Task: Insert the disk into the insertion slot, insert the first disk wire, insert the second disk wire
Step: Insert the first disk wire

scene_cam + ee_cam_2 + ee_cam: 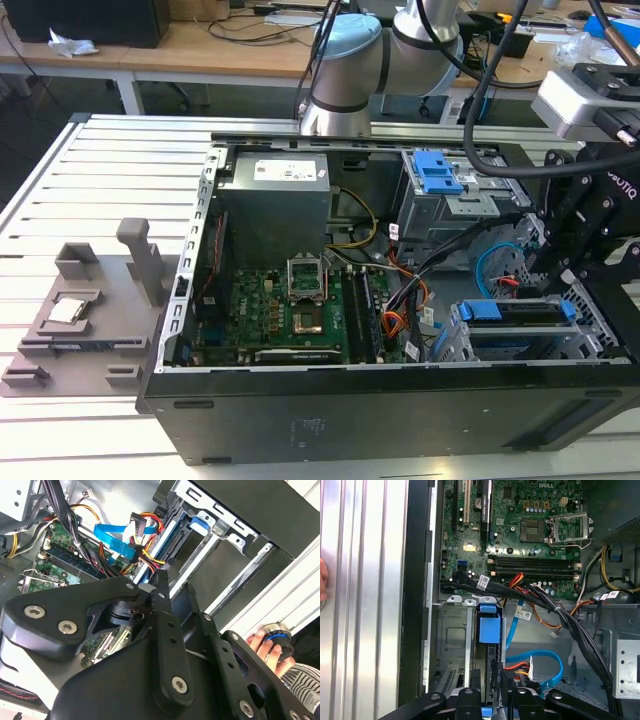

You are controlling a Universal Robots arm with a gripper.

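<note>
The gripper (495,686), jaws pinched narrow, is being held over the disk (488,627), at its end lying away from the motherboard (520,535).

The exterior view overlooks the whole computer case (350,420); both wrist views closely face the insertion slot (452,635).

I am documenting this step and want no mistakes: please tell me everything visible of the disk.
In the exterior view the disk shows edge-on: a thin dark body framed by a bright blue plastic carrier. It stands on edge inside the insertion slot, a silver perforated cage in the case's corner at the exterior view's right. In the first wrist view its blue carrier end sits between the slot's walls, with the gripper close by; contact cannot be told.
</note>
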